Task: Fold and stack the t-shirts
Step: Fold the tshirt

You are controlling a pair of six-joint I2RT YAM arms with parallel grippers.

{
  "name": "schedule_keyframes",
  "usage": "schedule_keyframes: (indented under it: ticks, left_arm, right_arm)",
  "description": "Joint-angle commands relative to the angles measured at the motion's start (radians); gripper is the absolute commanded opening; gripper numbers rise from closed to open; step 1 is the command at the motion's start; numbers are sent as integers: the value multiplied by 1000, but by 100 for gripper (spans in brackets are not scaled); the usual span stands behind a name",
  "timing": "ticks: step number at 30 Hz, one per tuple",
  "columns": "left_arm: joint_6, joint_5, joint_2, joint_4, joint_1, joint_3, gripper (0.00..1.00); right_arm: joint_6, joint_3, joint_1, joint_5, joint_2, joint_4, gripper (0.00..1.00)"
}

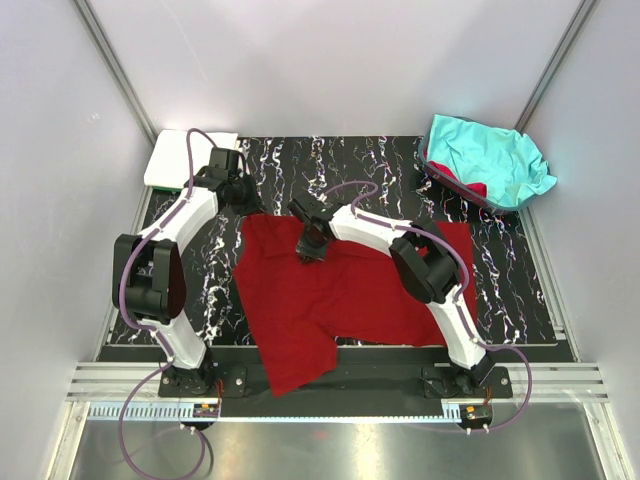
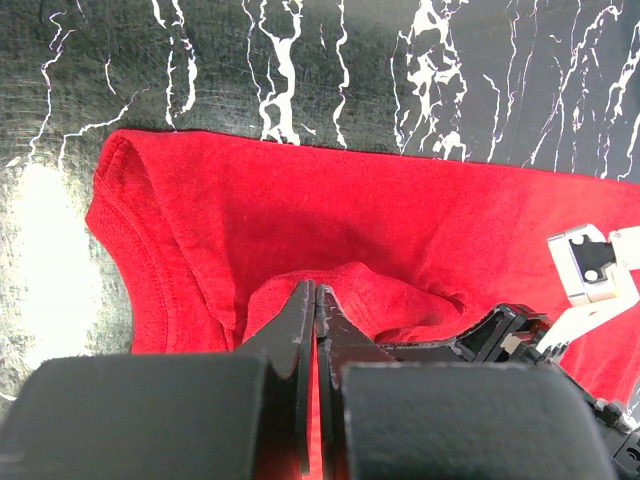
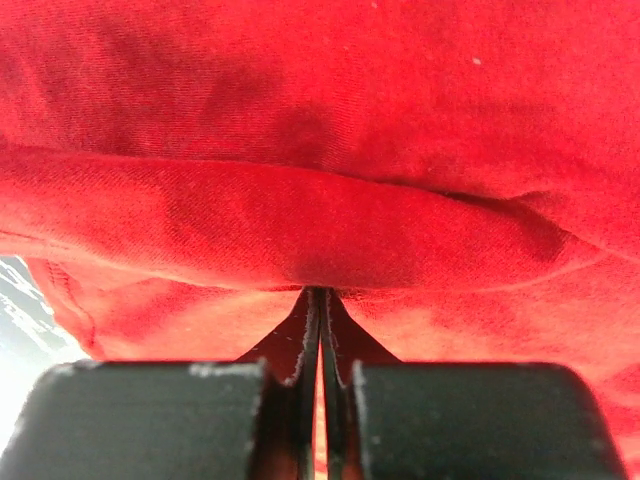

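Note:
The dark red t-shirt [image 1: 340, 290] lies spread on the black marbled mat [image 1: 500, 290], one part hanging over the mat's front edge. My left gripper [image 1: 247, 197] is at the shirt's far left corner, shut on a raised fold of red cloth [image 2: 316, 290]. My right gripper [image 1: 312, 247] is on the shirt's left part, a little in from the far edge, shut on a pinched ridge of the same shirt [image 3: 320, 292]. The turquoise t-shirt [image 1: 490, 155] lies crumpled at the back right. A white folded shirt [image 1: 190, 157] with a green edge under it sits at the back left.
The turquoise shirt rests in a dark bin [image 1: 445, 178] with a bit of red cloth [image 1: 472, 187] showing. White walls enclose the table on three sides. My right gripper's black body [image 2: 510, 335] shows close beside the left one in the left wrist view.

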Motion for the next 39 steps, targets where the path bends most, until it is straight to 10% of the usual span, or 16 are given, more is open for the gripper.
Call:
schedule_keyframes:
  ticks: [1,39]
  left_arm:
    - [10,15,-54,29,2,8,0]
    - [-36,89,-413,-104,-76,-414,0]
  right_arm:
    - [-67,35,6,91,28,-36,0]
    - [-392,-278,6,-247,-300,58,0]
